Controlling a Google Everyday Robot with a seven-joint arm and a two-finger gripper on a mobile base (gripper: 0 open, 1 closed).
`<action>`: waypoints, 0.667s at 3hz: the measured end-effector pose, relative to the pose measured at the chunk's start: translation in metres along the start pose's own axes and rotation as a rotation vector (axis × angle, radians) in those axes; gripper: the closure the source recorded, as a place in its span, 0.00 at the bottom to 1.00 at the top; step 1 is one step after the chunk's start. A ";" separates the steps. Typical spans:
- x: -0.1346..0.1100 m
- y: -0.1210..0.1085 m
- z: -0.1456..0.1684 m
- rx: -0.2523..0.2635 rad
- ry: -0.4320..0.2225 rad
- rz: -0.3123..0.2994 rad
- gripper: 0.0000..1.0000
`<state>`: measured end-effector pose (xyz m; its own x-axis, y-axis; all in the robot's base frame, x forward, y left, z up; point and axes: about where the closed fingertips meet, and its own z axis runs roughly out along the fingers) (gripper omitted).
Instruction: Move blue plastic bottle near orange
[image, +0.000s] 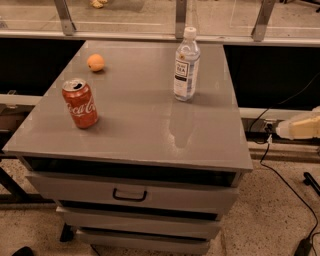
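Blue plastic bottle (186, 65) stands upright toward the far right of the grey cabinet top (150, 130), white cap up and label facing the camera. The orange (95, 62) sits near the far left corner, well apart from it. My gripper (296, 128) shows only as a pale shape at the right edge of the view, off the side of the cabinet and higher than its top, nowhere near the bottle. I cannot tell whether it is open or closed, and it holds nothing that I can see. As I judge it, the step in hand is the reach, and the approach matters most. I should stay above the level of the top while coming in, so that I do not knock the cabinet edge. Then I should meet the bottle from its right side, around the label and below the shoulder, where the body is straight. A tall, light bottle like this will likely tip if nudged high or brushed on one side, so I want to be centred on it before I close. The red Coca-Cola can (80, 104) stands nearer the front left, out of the straight line between bottle and orange, so a leftward carry along the back should pass clear of it. The fruit may roll if bumped, so I should set down just beside it, not against it.
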<state>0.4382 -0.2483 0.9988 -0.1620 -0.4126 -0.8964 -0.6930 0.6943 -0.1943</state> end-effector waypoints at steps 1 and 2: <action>0.000 0.000 0.000 0.000 0.000 0.000 0.00; -0.005 0.005 0.013 0.016 -0.027 0.024 0.00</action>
<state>0.4447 -0.2348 0.9971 -0.1594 -0.3793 -0.9114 -0.6775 0.7135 -0.1785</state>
